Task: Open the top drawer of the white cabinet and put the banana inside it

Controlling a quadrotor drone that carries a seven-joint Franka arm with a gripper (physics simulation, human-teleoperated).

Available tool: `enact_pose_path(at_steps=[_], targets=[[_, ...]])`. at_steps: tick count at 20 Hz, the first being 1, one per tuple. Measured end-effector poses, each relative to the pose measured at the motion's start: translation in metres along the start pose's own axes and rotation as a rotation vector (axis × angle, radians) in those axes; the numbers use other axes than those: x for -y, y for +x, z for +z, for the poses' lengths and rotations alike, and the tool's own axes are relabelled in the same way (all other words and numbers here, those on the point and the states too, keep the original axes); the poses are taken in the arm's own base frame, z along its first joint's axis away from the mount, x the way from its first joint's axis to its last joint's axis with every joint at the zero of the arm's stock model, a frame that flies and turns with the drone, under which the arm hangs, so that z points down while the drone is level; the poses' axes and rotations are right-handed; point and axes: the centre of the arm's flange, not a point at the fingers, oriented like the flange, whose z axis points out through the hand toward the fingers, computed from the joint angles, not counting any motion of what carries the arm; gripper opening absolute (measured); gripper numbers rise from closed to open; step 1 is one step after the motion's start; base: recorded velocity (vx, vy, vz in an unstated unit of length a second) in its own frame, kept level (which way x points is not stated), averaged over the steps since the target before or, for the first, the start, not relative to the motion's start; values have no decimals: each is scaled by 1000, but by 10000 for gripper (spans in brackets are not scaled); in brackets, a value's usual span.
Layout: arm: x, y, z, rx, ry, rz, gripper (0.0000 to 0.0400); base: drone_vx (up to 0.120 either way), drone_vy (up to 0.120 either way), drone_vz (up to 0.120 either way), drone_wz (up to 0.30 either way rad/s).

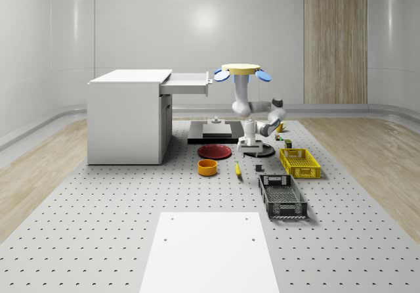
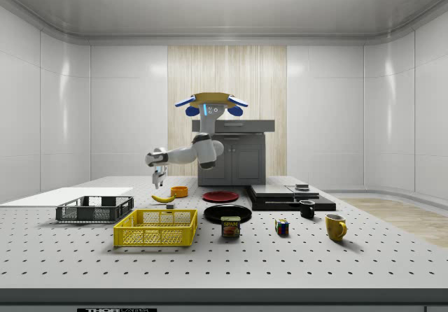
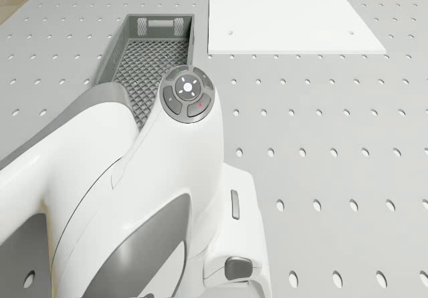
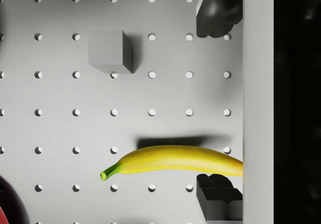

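The banana [image 4: 173, 159] lies on the desk [image 1: 98, 240] with bare perforated surface around it. The end effector [image 4: 219, 108] hangs just above it, fingers [image 4: 218, 13] spread wide, holding nothing. The drone [image 1: 240, 70] hovers beside the cabinet [image 1: 128, 119], whose one top drawer [image 1: 187, 83] stands open. Two crates sit nearby: yellow crate [image 1: 300, 162], dark crate [image 1: 282, 196].

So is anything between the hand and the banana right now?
Nothing visible. The hand hangs open above the banana, which lies bare on the table; a grey cube sits off to one side. The drone hovers by the open drawer.
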Motion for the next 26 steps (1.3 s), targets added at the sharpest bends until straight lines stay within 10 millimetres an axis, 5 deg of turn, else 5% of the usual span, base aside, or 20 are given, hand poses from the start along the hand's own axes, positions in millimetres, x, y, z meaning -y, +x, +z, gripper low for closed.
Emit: enact_pose_path(at_steps=[26], targets=[[-50, 50, 63, 1, 0, 0, 400, 0, 0, 0, 0]])
